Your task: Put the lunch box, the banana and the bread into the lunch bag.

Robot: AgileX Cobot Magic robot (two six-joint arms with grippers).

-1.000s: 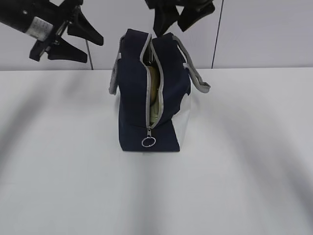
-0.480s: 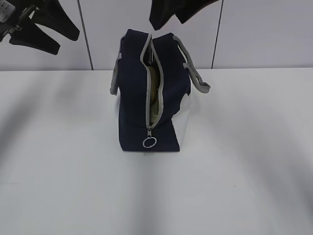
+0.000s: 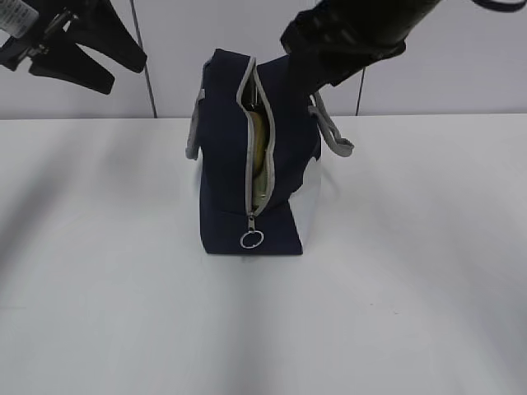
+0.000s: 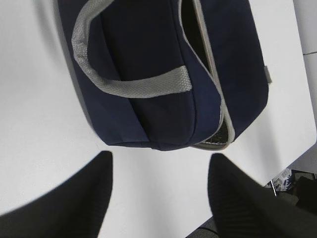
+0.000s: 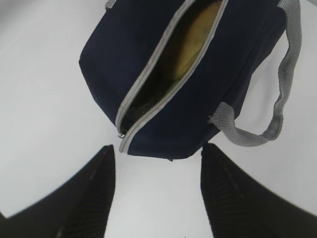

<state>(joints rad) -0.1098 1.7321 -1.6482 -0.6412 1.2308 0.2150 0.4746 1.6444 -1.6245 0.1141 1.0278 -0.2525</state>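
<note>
On a plain white tabletop (image 3: 107, 313), backed by a pale grey panelled wall (image 3: 445, 58) with dark vertical seams: a boxy navy-blue fabric lunch bag (image 3: 224, 164), upright near the middle and toward the far edge. Grey zipper (image 3: 249, 148) parted from the top down to a metal ring pull (image 3: 251, 239) hanging low on the near end. Grey webbing handles (image 3: 331, 132) drooping to either side.

Inside the gap, a strip of yellow, curved and smooth, most likely the banana (image 3: 260, 160); lunch box and bread not made out in any view.

Upper left of the exterior view, the black left gripper (image 3: 86, 59), raised well above the table and apart from the bag, fingers spread. Upper right, the black right arm (image 3: 354, 33) hanging over the bag's far right corner, its gripper not clear from this angle.

From the left wrist camera only: the bag's top and one handle (image 4: 133, 87) lying across the navy fabric, the table's edge and a dark floor area beyond it, and two black fingers (image 4: 242, 203) splayed wide with bare table between them.

From the right wrist camera only: a straight look down into the open zipper mouth, yellow banana (image 5: 195, 47) at the far end, dark interior at the near end, and the right gripper (image 5: 158, 198) with fingers held wide apart, nothing between them, just short of the bag.
</note>
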